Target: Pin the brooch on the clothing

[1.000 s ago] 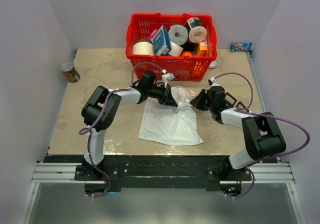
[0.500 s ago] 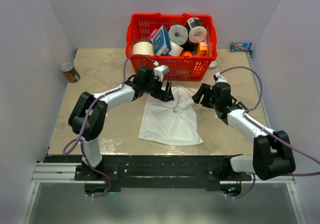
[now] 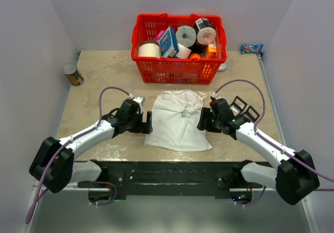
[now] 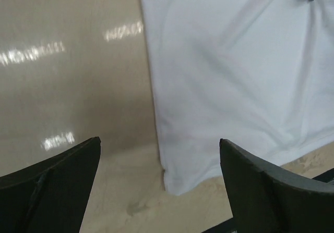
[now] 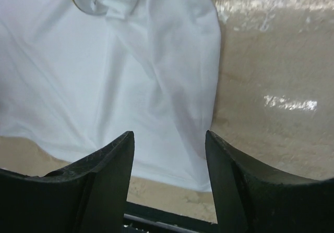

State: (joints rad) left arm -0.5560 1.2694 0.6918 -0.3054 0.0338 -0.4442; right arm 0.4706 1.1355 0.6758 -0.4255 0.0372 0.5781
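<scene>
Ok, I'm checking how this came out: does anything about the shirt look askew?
Yes. The shirt is bunched into a crumpled knot near its far end, and the brooch sits half buried in those folds, not on flat cloth.

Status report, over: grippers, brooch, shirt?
Left gripper open, empty. Right gripper open, empty. T-shirt lies between them, brooch at its bunched top; pinned or not, unclear. Red basket stands beyond, apart.

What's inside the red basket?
The basket holds a white roll, a grey roll, a blue box and more. Whatever lies underneath them is covered.
</scene>
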